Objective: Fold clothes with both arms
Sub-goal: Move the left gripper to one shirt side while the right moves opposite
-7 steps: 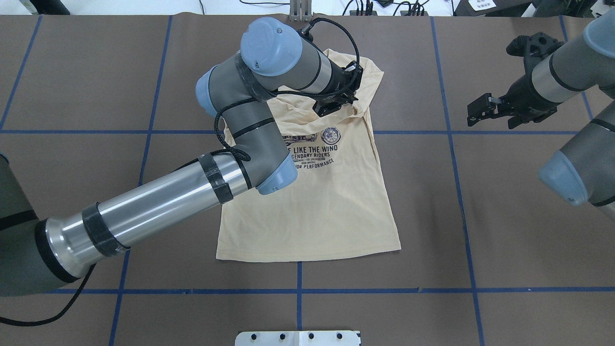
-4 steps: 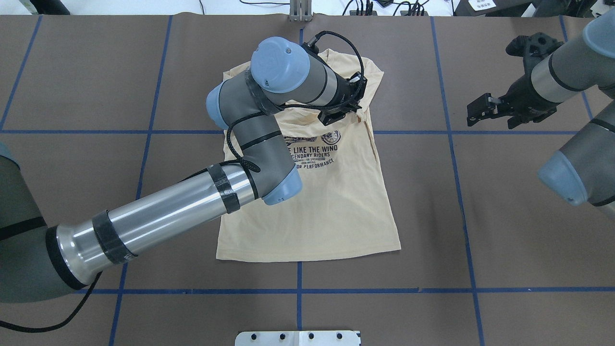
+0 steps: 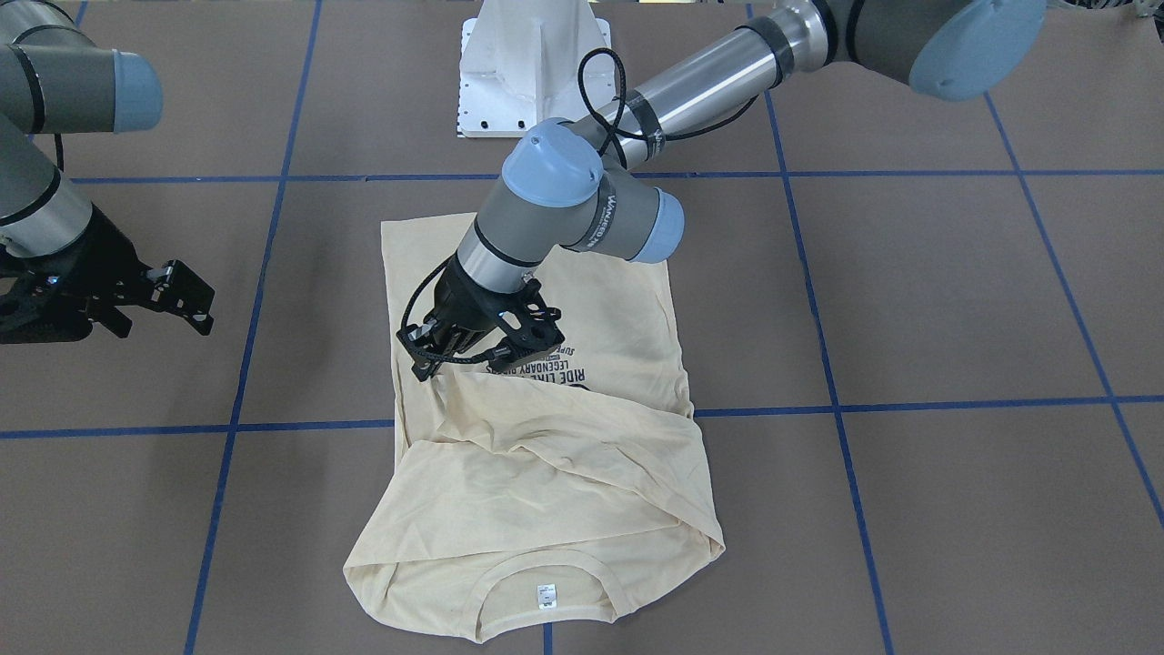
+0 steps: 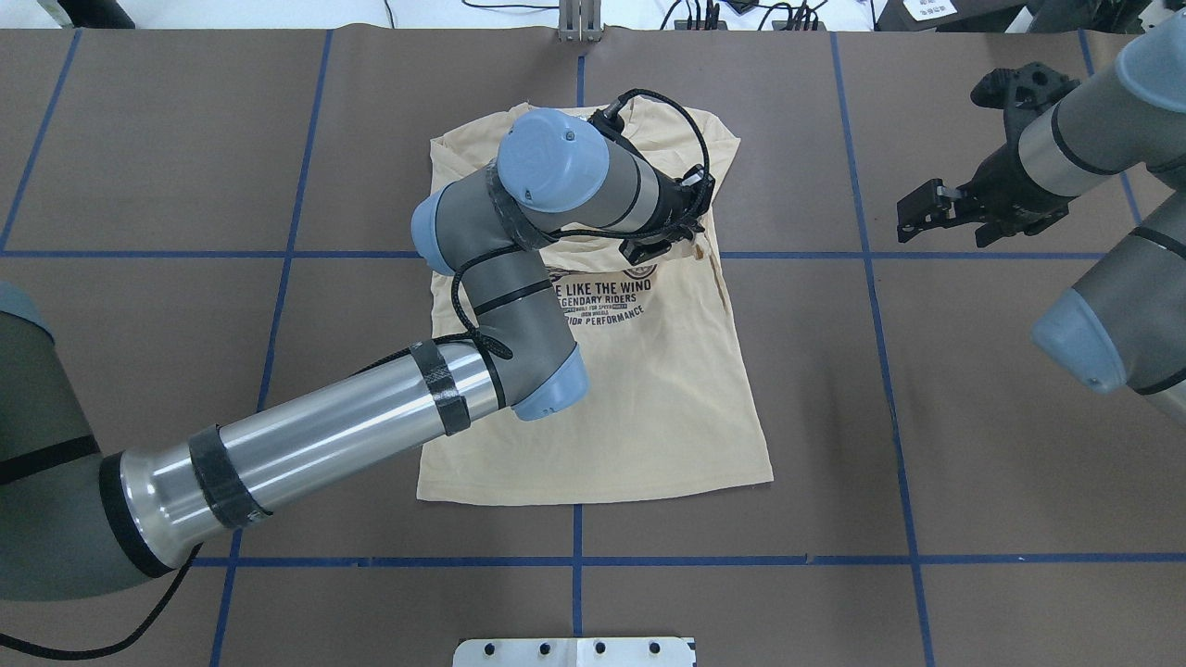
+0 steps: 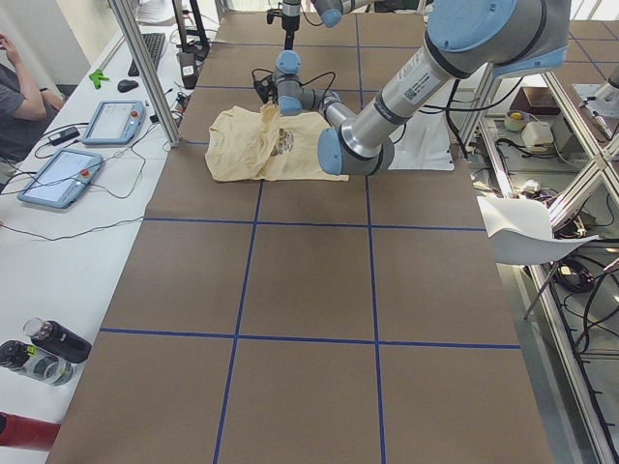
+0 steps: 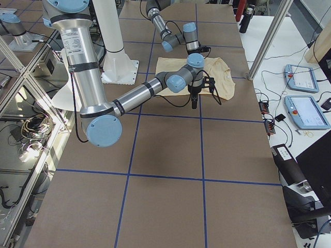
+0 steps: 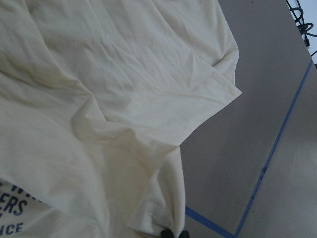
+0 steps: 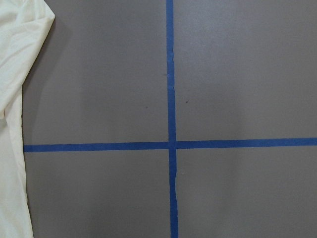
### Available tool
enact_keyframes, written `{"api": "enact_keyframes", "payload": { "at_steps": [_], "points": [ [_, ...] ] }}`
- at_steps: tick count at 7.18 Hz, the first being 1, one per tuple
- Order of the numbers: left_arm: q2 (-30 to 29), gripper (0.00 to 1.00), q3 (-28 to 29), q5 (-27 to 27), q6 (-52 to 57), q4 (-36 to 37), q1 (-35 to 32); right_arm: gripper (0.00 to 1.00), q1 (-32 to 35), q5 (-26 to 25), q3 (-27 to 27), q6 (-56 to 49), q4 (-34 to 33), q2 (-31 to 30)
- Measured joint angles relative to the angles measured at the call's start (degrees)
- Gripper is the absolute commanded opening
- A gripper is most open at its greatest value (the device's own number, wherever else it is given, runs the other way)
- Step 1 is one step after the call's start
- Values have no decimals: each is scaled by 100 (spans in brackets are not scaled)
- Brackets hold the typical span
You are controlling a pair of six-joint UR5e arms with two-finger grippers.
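Cream shirt [image 3: 546, 491] fabric tight inside the closed left claw [image 3: 429, 366]; right claw [image 4: 938, 222] spread, empty, well aside.

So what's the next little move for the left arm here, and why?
Probably draw the left gripper toward the hem nearest the robot's base. It looks shut on a doubled-over layer of the shirt, and that layer reaches only to the top of the print, so most of the body is uncovered. The right gripper sits off over bare table.

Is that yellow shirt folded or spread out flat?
Partly folded: on the shirt, the collar end is doubled over in wrinkled layers; the hem end lies flat.
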Motion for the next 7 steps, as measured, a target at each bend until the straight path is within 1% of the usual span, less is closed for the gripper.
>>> {"api": "enact_keyframes", "payload": {
  "at_steps": [3,4,5,7],
  "points": [
    [2,99,-79,8,29,-28,81,100,-20,-2,-40,36,21,77],
    [97,99,-234,2,42,-19,86,100,-31,2,-35,57,34,106],
    [398,99,-645,-15,51,5,86,100,-48,9,-11,108,48,130],
    [1467,99,-2051,-165,82,246,65,100,-216,109,127,485,81,145]
  ]
}}
